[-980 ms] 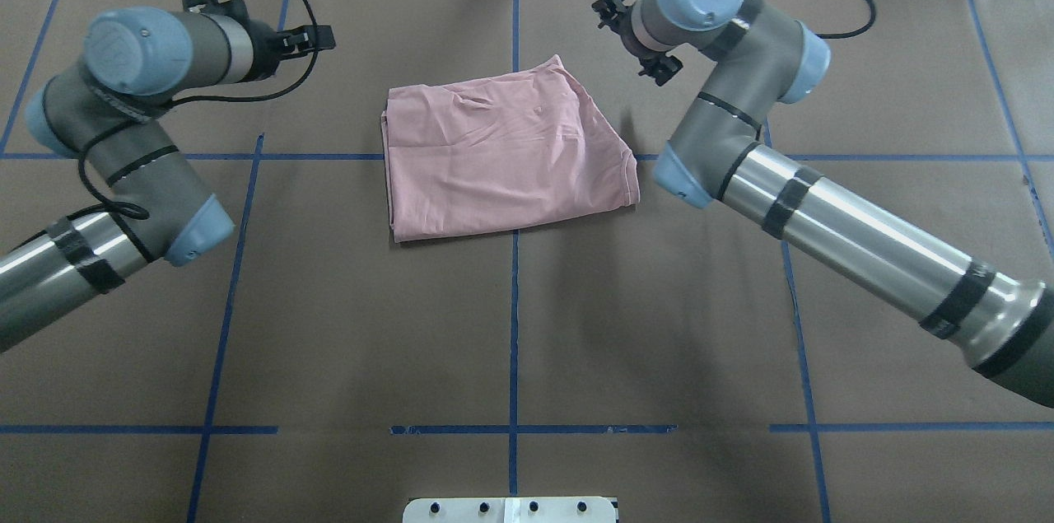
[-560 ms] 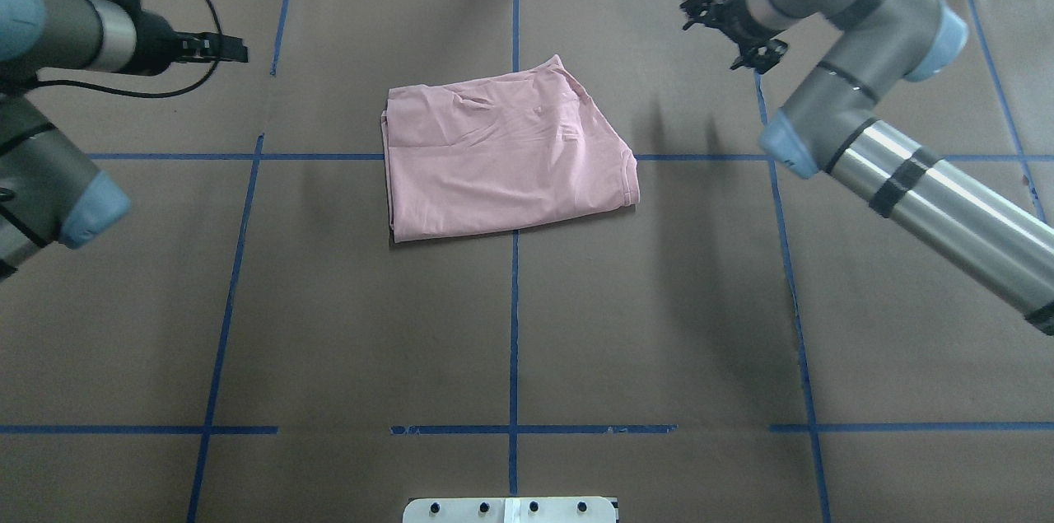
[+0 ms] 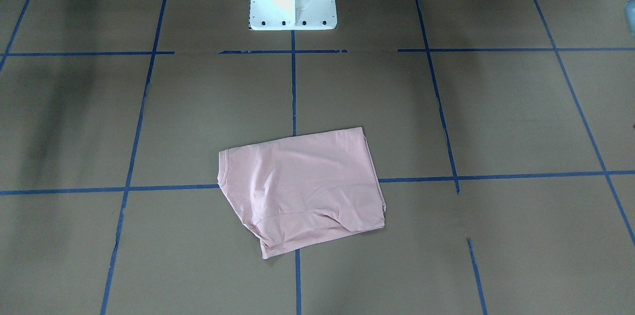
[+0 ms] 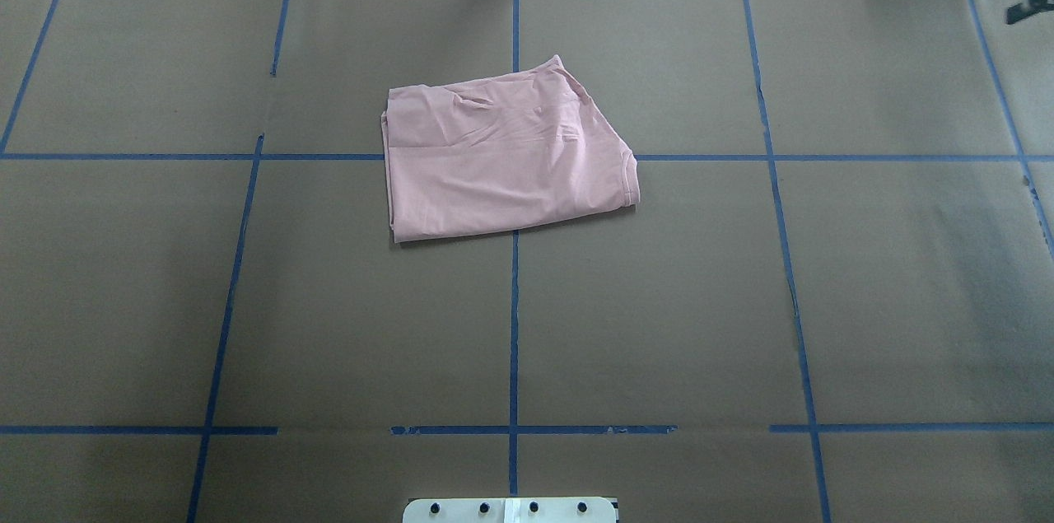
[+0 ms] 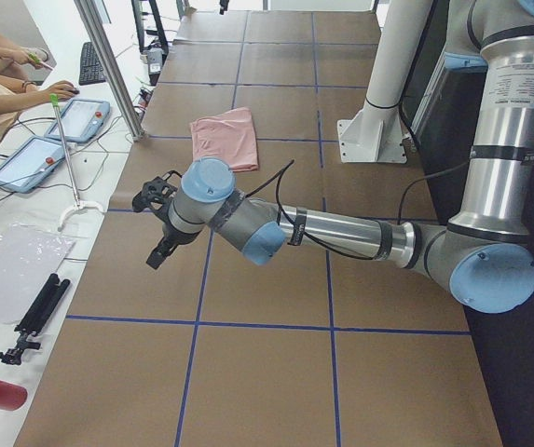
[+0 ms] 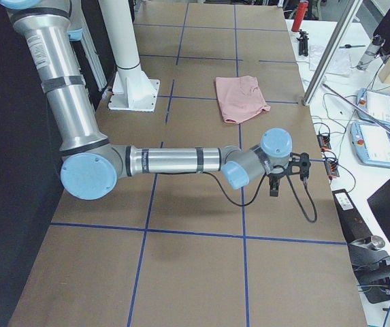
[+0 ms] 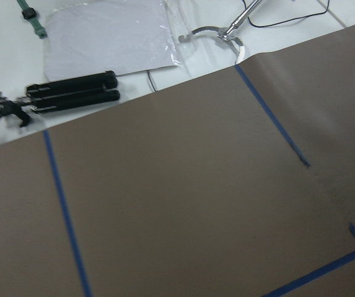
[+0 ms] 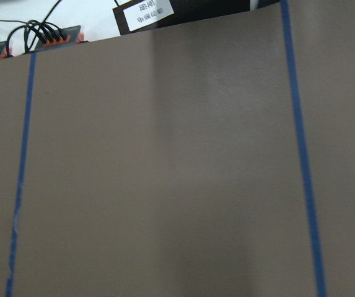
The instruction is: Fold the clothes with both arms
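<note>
- table [image 4: 659, 301]: gridded with blue tape [image 4: 514, 325];
- left arm [image 5: 341, 233] out at 9 o'clock, right arm [image 6: 174, 161] at 3; well clear of shirt;
- shirt [image 4: 502, 161]: folded, just 12 o'clock of centre; likely light, limp, layers slip; pinch corners through all layers;
- left gripper [image 5: 159, 251], right gripper [image 6: 274, 189]: jaws wide open.

Overhead cam sits behind the robot, looking forward and down at the tabletop [image 4: 659, 301]. Front cam faces back from across, pretty steep, so the white base [image 3: 291, 2] is at its top but at overhead's bottom edge. Both catch the pink shirt [image 4: 502, 152] mid-grid. Side cams look along the tabletop from each end, further back. Wrist cams sit close over its far edge.
</note>
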You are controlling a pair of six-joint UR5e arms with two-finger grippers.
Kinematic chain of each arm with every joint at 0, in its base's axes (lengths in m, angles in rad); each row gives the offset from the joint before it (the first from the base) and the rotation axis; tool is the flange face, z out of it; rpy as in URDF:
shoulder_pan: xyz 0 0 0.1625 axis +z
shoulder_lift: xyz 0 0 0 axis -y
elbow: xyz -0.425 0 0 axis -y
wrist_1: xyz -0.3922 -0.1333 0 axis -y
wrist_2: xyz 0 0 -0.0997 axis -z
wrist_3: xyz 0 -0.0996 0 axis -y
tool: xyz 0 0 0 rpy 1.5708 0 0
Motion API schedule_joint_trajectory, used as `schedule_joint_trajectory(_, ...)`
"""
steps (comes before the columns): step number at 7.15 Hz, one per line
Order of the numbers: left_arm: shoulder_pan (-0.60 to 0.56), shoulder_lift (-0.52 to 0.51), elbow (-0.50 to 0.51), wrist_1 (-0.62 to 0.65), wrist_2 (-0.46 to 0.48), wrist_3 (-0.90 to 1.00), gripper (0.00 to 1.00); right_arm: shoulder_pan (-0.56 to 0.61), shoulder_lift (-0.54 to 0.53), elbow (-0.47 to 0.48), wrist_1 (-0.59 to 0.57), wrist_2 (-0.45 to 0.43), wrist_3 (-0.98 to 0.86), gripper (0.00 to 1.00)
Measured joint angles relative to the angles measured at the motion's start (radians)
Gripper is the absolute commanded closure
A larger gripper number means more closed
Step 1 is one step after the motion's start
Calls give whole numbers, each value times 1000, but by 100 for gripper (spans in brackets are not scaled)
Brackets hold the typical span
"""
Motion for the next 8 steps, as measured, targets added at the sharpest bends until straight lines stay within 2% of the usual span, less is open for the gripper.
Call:
schedule_joint_trajectory(1,-47,11,-23,120,-2,79,0,46,-47,62,-138,-14,-181,0)
schedule_joint_trajectory(2,-70,36,-40,185,-1,109,0,70,-75,158,-337,-71,-353,0)
schedule_joint_trajectory(3,-82,73,-46,211,2,115,0,84,-96,263,-549,-145,-502,0)
schedule_joint_trajectory(4,-82,123,-52,215,4,110,0,89,-117,334,-708,-194,-614,0)
schedule_joint_trajectory(5,-79,158,-64,215,8,108,0,85,-137,362,-772,-205,-665,0)
schedule_joint_trajectory(8,-74,198,-99,219,32,105,0,79,-156,372,-792,-136,-699,0)
